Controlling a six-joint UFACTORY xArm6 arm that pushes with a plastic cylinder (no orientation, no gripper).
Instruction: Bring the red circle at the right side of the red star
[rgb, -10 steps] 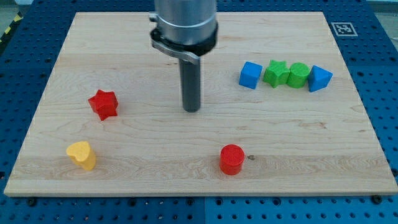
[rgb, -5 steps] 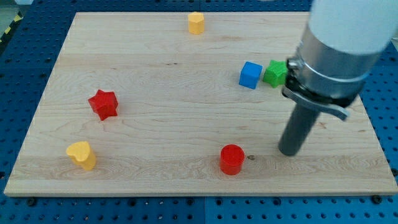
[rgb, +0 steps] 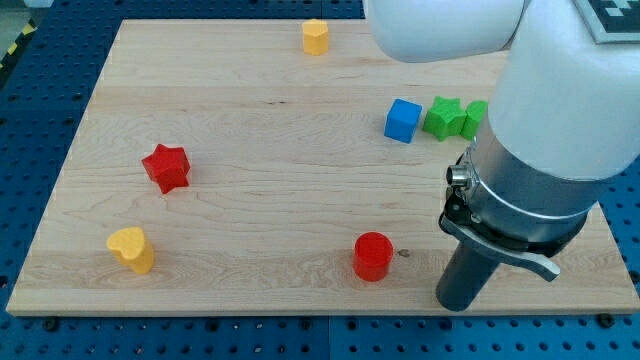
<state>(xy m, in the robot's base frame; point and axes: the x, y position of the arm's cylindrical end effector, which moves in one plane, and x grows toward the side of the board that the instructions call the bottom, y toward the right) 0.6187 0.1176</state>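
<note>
While the big arm fills the view's right, my tip (rgb: 458, 303) sits low on the board (rgb: 250, 120), near its bottom edge. It is to the right of the red circle (rgb: 373, 256), near it but not touching. There is no gripper here, only the dark rod, so nothing opens or shuts.

The red circle is near the bottom edge, a bit right of the middle. The red star (rgb: 166, 167) is well apart from it, up and to the left.

A yellow heart (rgb: 132, 249) lies below the star. Another yellow block (rgb: 316, 36) sits near the top edge. A blue cube (rgb: 402, 120) stands just beside a green star (rgb: 441, 117). Next to that is a green block (rgb: 474, 118), partly hidden by the arm, so I cannot tell its shape.
</note>
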